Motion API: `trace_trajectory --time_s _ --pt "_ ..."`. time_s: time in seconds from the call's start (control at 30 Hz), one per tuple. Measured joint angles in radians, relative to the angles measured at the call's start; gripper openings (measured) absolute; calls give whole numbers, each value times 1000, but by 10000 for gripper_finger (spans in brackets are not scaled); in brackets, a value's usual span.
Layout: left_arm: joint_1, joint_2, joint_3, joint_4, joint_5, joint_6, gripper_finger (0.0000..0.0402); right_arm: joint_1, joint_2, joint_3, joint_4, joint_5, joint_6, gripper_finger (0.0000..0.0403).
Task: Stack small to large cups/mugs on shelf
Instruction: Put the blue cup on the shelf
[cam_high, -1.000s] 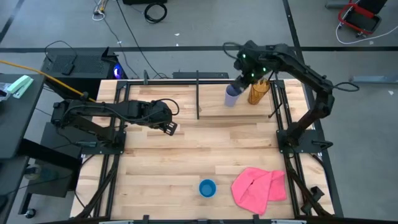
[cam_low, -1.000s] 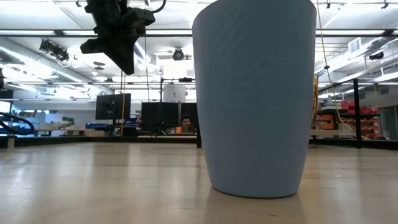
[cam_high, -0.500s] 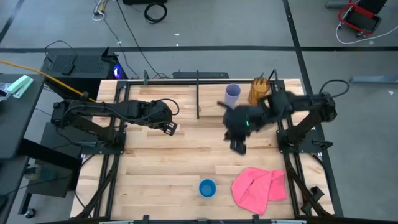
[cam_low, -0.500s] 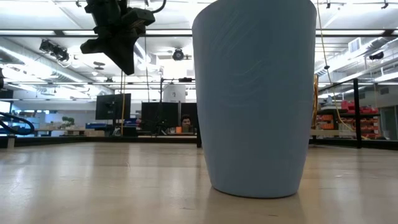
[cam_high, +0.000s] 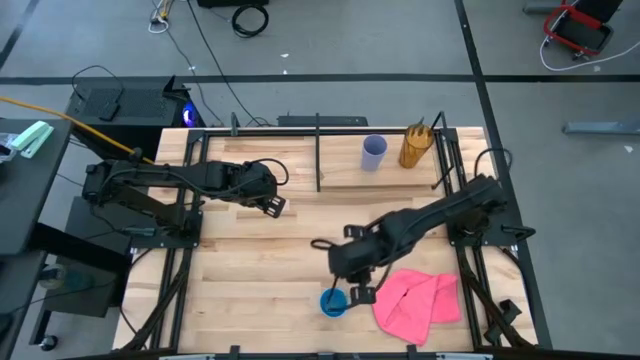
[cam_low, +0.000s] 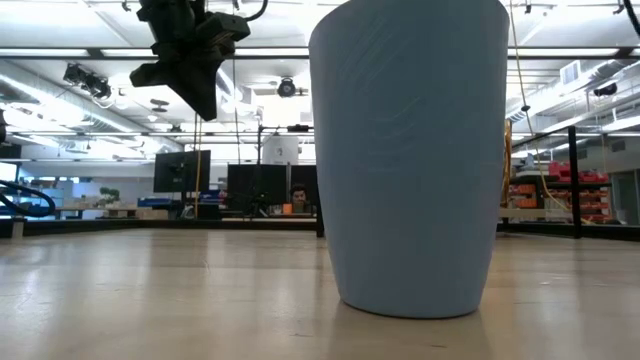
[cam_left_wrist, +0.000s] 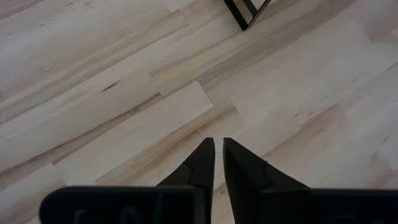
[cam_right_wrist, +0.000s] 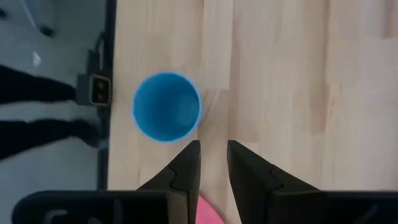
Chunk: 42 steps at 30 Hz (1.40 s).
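Observation:
The short blue cup (cam_high: 333, 302) stands upright on its base near the table's near edge; it also shows in the right wrist view (cam_right_wrist: 166, 106) and close up in the low view (cam_low: 410, 160). My right gripper (cam_high: 358, 291) points down, just right of the cup and above it, with a narrow gap between its fingers (cam_right_wrist: 213, 158), holding nothing. The lavender cup (cam_high: 373, 152) and the amber cup (cam_high: 415, 146) stand side by side on the shelf (cam_high: 345, 178) at the far side. My left gripper (cam_high: 272, 205) hangs shut and empty at mid-left (cam_left_wrist: 218, 149).
A crumpled pink cloth (cam_high: 415, 305) lies right of the blue cup, under my right arm. The thin black divider post (cam_high: 318, 150) stands left of the lavender cup. Black frame rails run along both sides of the table.
My right gripper has left the lavender cup on the shelf and swung toward the table's near edge, coming down beside the blue cup. The lavender cup stays upright on the shelf next to the amber cup.

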Motion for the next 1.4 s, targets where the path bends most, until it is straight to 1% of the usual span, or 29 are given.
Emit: trace_trajectory --time_s 0.13,0.4,0.67,1.1,1.4 --pt "0 0 0 -4 0 0 41 6 71 0 2 -5 -33 87" --pt "0 0 0 -8 0 0 43 28 164 0 29 -12 -69 87" --pt "0 0 0 -7 0 -1 44 40 188 0 104 -10 -64 87" --pt "0 1 0 -8 0 -1 48 38 263 -1 115 -11 -61 87" --pt "0 1 0 -8 0 -1 46 33 250 -1 116 -10 -54 87"
